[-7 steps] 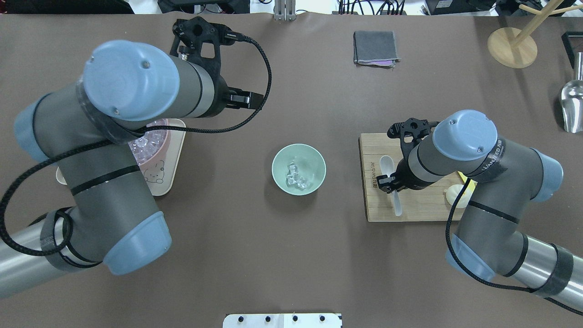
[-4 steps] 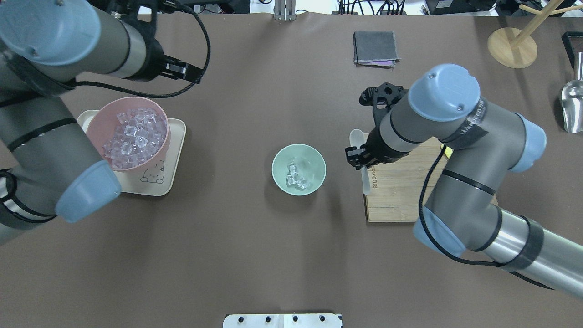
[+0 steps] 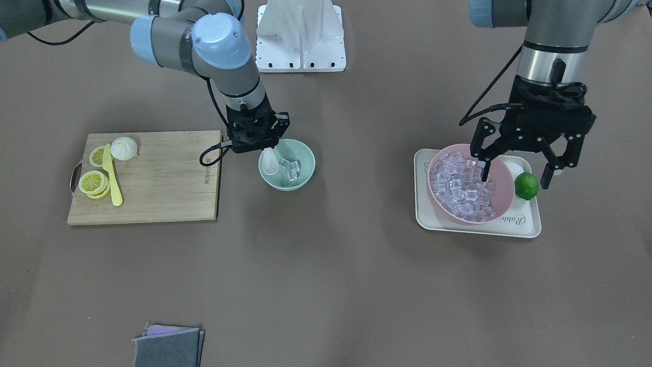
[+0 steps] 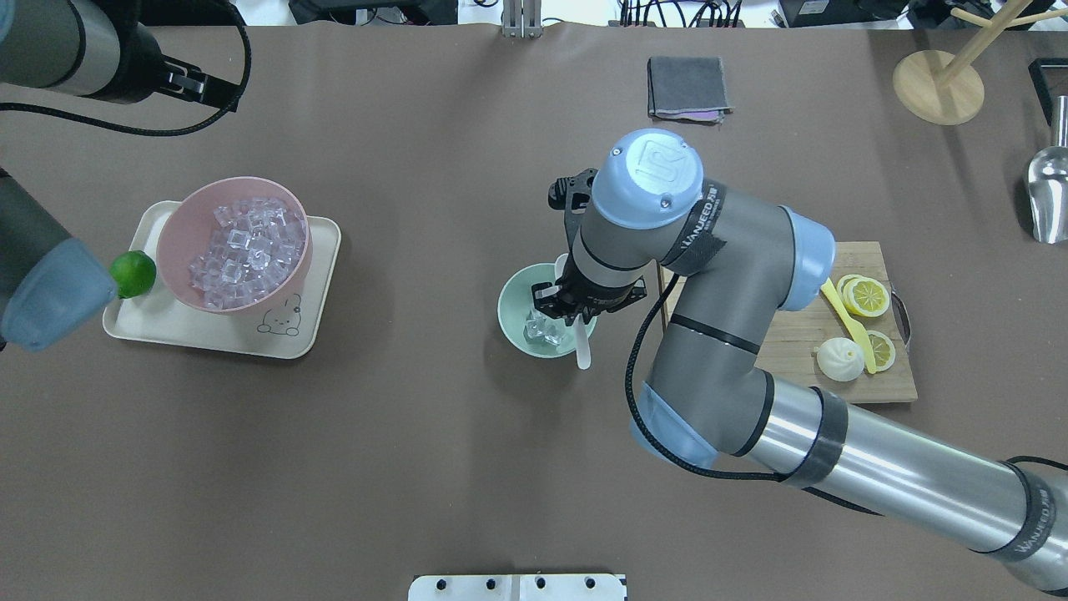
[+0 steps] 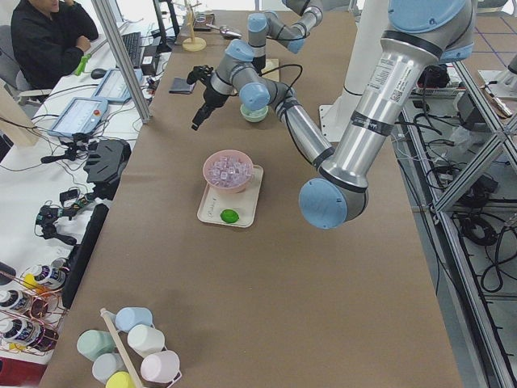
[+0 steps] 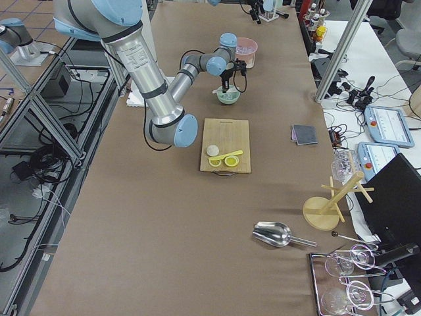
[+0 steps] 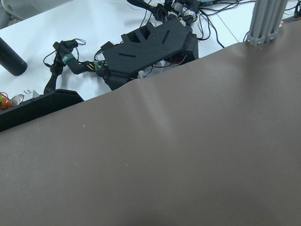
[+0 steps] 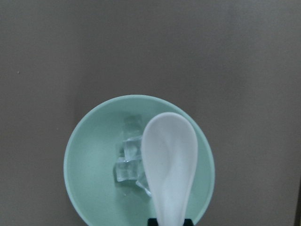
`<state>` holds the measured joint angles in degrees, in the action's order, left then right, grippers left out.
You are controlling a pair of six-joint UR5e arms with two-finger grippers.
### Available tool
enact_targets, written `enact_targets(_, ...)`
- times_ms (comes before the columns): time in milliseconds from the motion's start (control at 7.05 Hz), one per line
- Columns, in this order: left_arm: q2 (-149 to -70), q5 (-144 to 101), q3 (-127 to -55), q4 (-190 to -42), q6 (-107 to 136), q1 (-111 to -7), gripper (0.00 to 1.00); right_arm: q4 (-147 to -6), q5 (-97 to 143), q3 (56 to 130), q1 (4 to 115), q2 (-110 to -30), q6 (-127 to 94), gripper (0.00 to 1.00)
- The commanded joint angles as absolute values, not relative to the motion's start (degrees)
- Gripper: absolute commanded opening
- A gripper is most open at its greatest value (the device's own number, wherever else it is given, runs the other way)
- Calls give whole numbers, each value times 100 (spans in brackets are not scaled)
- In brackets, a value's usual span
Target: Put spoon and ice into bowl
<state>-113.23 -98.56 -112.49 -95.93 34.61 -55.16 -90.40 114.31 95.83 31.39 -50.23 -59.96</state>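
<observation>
Right gripper (image 4: pixel 571 310) clamped on white spoon (image 8: pixel 170 160) by handle, directly above mint-green bowl (image 8: pixel 82 136), centre of overhead frame. In wrist view, spoon's long axis runs top to bottom: scoop over bowl's right half, handle toward bottom edge at jaws. Ice cubes (image 8: pixel 128 157) lie in bowl, left of scoop. Cannot tell whether spoon touches bowl. Likely next move: lower straight down, release. Left gripper (image 3: pixel 513 176), jaws spread and empty, hovers over bare table beyond pink bowl (image 3: pixel 431 189) of ice, right of front-facing frame.
</observation>
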Motion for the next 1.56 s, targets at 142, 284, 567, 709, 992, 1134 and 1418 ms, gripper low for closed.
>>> enact_targets(142, -11241, -9844, -11084, -9817, 3437, -5581, 98, -9044, 11382, 9220, 3006, -4685, -6029, 99)
enact_targets(284, -11233, -9844, -11005, -9922, 3437, -5581, 98, -9061, 11408, 9272, 3110, -4615, -6021, 100)
enact_targets(567, -10970, -9826, -10873, -10333, 3437, -5581, 98, -9454, 11522, 9639, 3461, -4579, -5925, 100)
enact_targets(709, -10821, -9800, -10811, -10606, 3437, -5581, 98, -9762, 12079, 9998, 4063, -4640, -5593, 100)
enact_targets(992, -10732, -9843, -10541, -10504, 3454, -5590, 98, -9940, 13180, 10492, 5748, -5794, -3511, 100)
enact_targets(1134, -10514, -9870, -10495, -10242, 3445, -5659, 98, -9914, 13358, 10477, 6348, -6427, -2271, 100)
enact_targets(1418, -10032, -11703, -10503, -10063, 2662, -6866, 98, -9714, 13307, 10459, 6924, -7430, -1226, 100)
